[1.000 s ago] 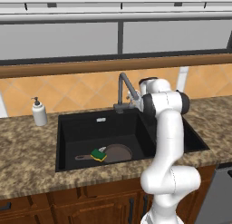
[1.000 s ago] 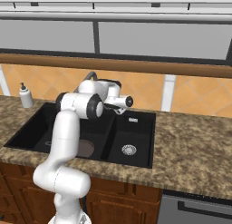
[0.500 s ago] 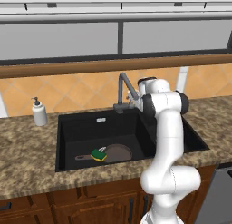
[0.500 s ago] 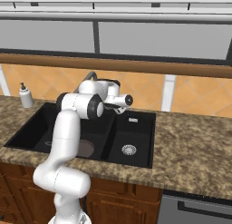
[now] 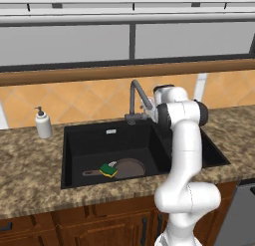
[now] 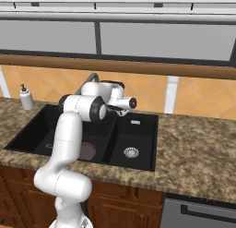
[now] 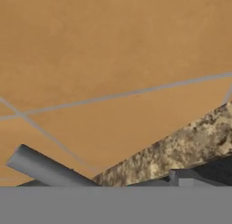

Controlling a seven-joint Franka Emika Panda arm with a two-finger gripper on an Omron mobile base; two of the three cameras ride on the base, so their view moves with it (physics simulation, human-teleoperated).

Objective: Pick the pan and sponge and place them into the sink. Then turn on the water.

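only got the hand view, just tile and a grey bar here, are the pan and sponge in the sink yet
observer: yes, the pan lies in the big basin of the sink, with the sponge on its handle side.
operator: water on
observer: no stream falls from the faucet.
operator: where's the soap bottle
observer: the soap bottle stands on the counter, left of the sink.

My two base cameras look down from behind-left and behind-right, sharing sink (image 5: 144,140) (image 6: 115,144); my hand camera sits close against tiled wall (image 7: 113,60).
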